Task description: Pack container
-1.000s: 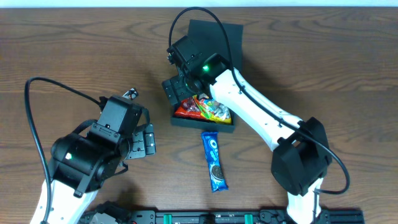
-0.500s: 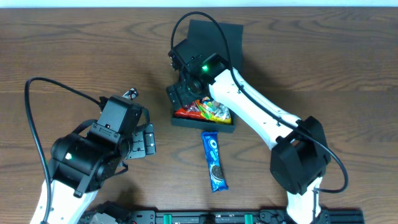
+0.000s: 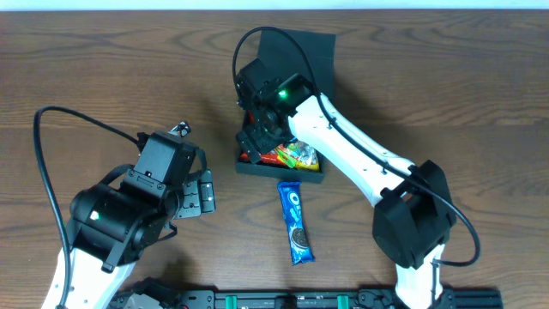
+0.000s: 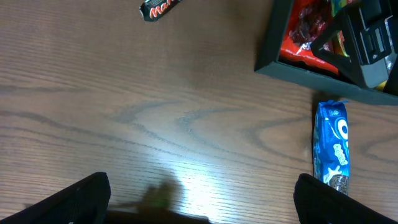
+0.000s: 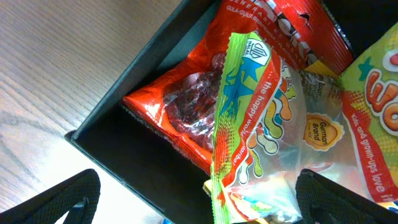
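L pincer (image 3: 202,193) at 8 o'clock: fingers wide apart, empty. Small choc bar (image 3: 180,130) near, at its 11. Container (image 3: 274,172) at 12 o'clock of counter (image 3: 103,69), lid flap open toward 12. Prob light; thin card walls likely flex, so take by wall edge or flap. Sweet bags (image 5: 186,106) inside: soft, crinkly, prob slippery. R pincer (image 3: 262,133) over container's 9 o'clock side, apart, empty. Cookie pack (image 3: 296,221) just beside container at its 6. Counter flat wood-grain, plenty room.

A dark brown wood-grain table (image 3: 446,86) is seen throughout. A pale strip (image 3: 274,4) is shown beyond its far edge, and soft glare (image 4: 180,180) is reflected on the grain.
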